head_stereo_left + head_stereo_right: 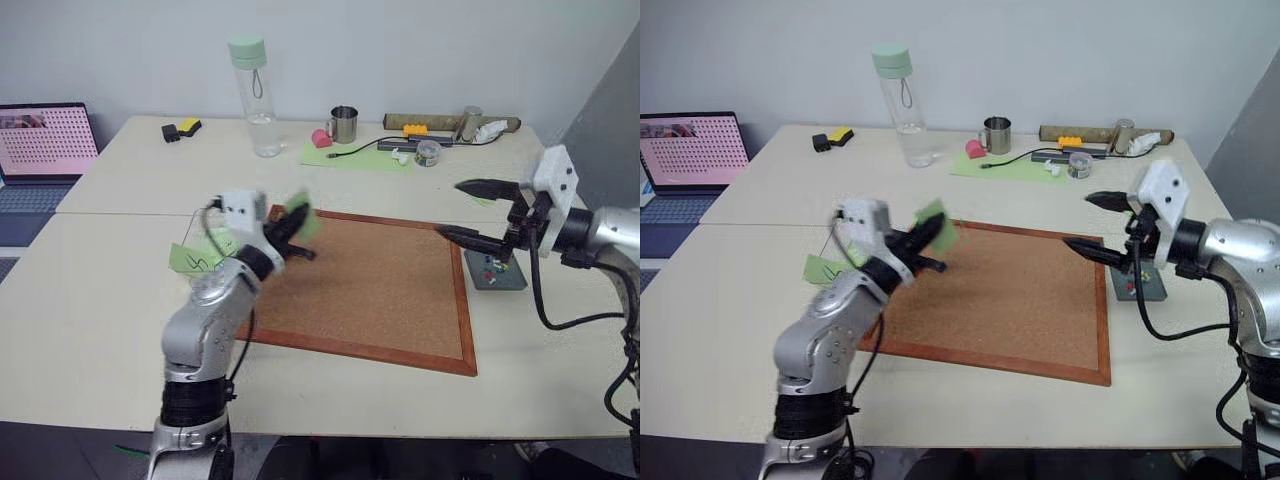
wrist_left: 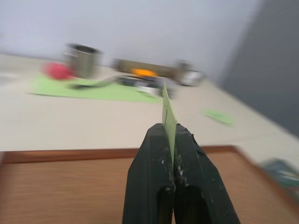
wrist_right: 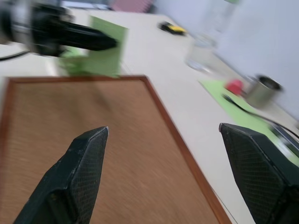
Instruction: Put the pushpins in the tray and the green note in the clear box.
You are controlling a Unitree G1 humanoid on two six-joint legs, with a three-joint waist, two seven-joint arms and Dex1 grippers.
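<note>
The left gripper (image 1: 300, 222) had its fingers clamped on the green note (image 2: 168, 119), held above the corkboard (image 1: 380, 290). The right gripper (image 1: 466, 210) stood wide apart, empty, above the tray (image 1: 497, 274) — pushpins (image 1: 489, 264) lay inside it.

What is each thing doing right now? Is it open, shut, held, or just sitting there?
left tool: shut on the green note.
green note: held up above the corkboard.
right tool: open, holding nothing.
tray: on the table beside the corkboard, pushpins in it.
corkboard: lying flat, bare.
water bottle: upright, lid on.
laptop: open, screen lit.
metal cup: upright.
</note>
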